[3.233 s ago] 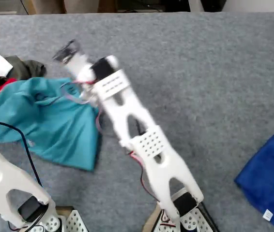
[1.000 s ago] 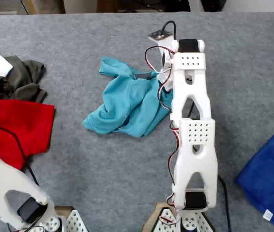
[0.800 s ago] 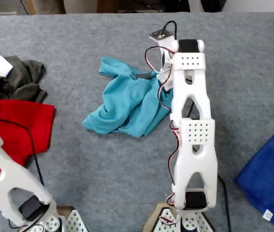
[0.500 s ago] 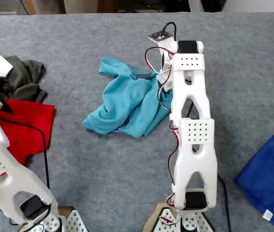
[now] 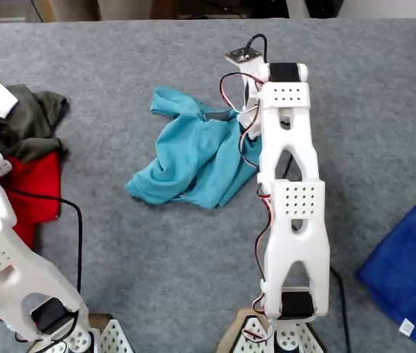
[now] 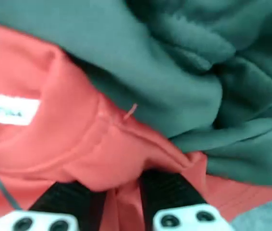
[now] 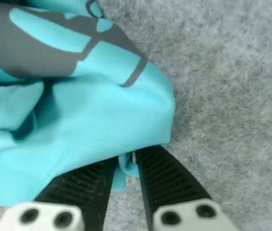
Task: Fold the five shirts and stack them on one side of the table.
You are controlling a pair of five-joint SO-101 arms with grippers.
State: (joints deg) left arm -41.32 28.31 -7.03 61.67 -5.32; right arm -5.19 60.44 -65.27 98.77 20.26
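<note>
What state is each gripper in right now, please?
The left gripper is closed on the red shirt.
The right gripper is closed on the teal shirt.

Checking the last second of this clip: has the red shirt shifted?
Yes. The red shirt has bunched leftward, away from the teal shirt, which stayed put; the left hand is shut on it.

No writing can be read. The red shirt (image 6: 54,144) carries a white label (image 6: 4,109) with dark print (too blurred to make out), just beyond the left fingers (image 6: 64,197). The teal shirt (image 7: 78,120) bears a grey graphic (image 7: 54,43) without legible letters, beyond the right fingers (image 7: 162,178). The blue shirt (image 5: 406,265) has a white tag (image 5: 407,326), its print too small to tell.
</note>
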